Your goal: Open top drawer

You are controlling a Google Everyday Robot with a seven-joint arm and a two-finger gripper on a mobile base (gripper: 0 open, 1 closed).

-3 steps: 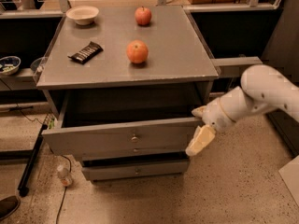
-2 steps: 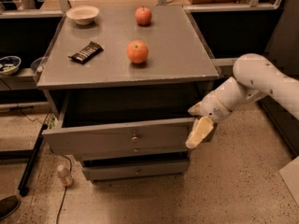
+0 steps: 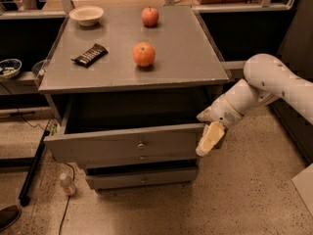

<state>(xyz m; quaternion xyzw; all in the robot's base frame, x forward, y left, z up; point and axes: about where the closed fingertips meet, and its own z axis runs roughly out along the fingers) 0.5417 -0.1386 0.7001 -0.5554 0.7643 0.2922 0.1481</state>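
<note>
From the one camera view, the grey cabinet (image 3: 190,62) stands in the middle of the room. Its top drawer (image 3: 117,145) juts well forward from under the cabinet top, with the round knob (image 3: 141,144) at the centre of the front. The gripper (image 3: 209,140) hangs at the right end of that drawer front, pointing down; it is open. On the cabinet top lie an apple, an orange, a bowl (image 3: 86,15) and a chocolate bar (image 3: 90,54).
</note>
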